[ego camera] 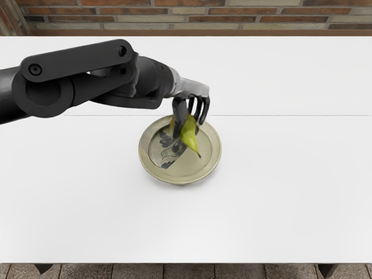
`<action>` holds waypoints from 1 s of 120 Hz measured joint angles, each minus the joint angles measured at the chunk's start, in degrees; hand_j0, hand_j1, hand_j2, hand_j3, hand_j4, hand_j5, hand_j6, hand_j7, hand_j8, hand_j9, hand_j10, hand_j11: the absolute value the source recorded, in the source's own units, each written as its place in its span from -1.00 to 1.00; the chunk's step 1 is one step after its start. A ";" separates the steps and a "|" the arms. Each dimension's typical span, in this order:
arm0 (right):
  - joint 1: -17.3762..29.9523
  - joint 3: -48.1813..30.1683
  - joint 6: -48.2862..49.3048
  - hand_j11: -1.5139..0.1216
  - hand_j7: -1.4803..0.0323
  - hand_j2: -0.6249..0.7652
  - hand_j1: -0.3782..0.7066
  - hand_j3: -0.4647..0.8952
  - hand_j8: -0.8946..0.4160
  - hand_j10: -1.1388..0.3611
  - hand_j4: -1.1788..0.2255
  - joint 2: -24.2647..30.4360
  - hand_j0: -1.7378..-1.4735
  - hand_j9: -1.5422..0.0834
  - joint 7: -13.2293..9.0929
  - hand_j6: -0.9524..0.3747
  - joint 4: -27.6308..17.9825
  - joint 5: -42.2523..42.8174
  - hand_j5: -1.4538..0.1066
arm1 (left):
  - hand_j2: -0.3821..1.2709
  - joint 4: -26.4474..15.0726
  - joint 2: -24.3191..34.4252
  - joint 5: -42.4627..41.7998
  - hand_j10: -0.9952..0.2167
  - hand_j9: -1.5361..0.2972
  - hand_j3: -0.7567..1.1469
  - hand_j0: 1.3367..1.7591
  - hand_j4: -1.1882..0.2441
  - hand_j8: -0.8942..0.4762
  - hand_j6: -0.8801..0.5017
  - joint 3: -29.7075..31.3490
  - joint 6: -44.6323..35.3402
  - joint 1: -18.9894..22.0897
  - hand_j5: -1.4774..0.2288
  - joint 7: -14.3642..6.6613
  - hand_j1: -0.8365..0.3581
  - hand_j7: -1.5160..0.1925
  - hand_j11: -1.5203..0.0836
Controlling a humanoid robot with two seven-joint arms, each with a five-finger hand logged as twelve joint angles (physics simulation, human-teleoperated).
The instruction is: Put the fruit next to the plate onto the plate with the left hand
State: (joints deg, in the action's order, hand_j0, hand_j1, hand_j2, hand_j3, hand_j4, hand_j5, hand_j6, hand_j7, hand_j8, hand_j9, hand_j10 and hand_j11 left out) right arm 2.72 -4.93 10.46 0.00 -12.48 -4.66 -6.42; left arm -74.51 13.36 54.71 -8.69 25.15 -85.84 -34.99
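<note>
**Counter front edge to back wall: left hand has the fruit over the plate**

Counter (279, 203) fills most of the view: flat, matte white, with a strip of stone floor (174, 272) showing under its near edge. Left arm (70, 81) comes in from the left edge, dark grey, with bulky round joints and smooth casing. It ends in the left hand (190, 104): lighter metal at the wrist, black fingers (177, 119) pointing down and curled together, pinching the fruit (189, 133). Fruit is yellow-green, smooth and pear-like, tapering to a point at its lower end. It hangs tilted over the inner well of the plate (212, 160). Can't tell whether its tip touches. Plate is round and shallow, dull olive-beige, with a raised rim and a dark printed figure in the middle. It sits flat at counter centre. Fingers and fruit hide part of its far side and print. Thin straight line crosses the counter just behind the plate. Brick wall (232, 14), red-brown with pale mortar, runs along the back.
</note>
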 joint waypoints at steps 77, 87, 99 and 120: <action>0.00 -0.02 0.00 0.85 0.96 -0.10 -0.95 -0.32 0.36 0.52 0.68 0.00 -0.40 0.90 0.00 0.43 0.00 0.00 0.86 | -0.48 -0.23 0.92 -9.11 0.42 0.48 -0.20 0.52 0.47 0.12 0.09 -4.38 -0.59 1.99 0.53 -0.01 0.73 0.57 0.68; 0.00 -0.01 0.00 0.85 0.96 -0.10 -0.95 -0.32 0.36 0.52 0.68 0.00 -0.40 0.90 0.00 0.43 0.00 0.00 0.86 | -0.50 -0.68 0.92 -14.35 0.48 0.54 -0.20 0.52 0.52 0.17 0.14 -4.52 -0.32 2.16 0.58 -0.01 0.80 0.63 0.74; -0.01 0.02 0.00 0.85 0.96 -0.10 -0.95 -0.32 0.36 0.52 0.68 0.00 -0.40 0.90 0.00 0.43 0.00 0.00 0.86 | -0.51 -1.86 2.87 -20.89 0.53 0.58 -0.20 0.52 0.56 0.21 0.18 -4.66 -0.18 2.16 0.63 -0.01 0.85 0.67 0.78; -0.05 0.07 0.00 0.85 0.96 -0.10 -0.95 -0.32 0.36 0.52 0.68 0.00 -0.40 0.90 0.00 0.43 -0.02 0.01 0.86 | -0.52 -5.09 8.10 -32.36 0.57 0.62 -0.20 0.52 0.60 0.24 0.21 -5.96 -0.12 5.26 0.67 -0.01 0.90 0.71 0.83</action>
State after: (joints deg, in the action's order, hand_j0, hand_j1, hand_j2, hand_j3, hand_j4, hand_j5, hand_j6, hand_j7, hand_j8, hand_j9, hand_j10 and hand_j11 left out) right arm 2.68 -4.86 10.46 0.00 -12.48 -4.68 -6.41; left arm -79.59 21.46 22.34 -14.65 25.02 -80.58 -35.00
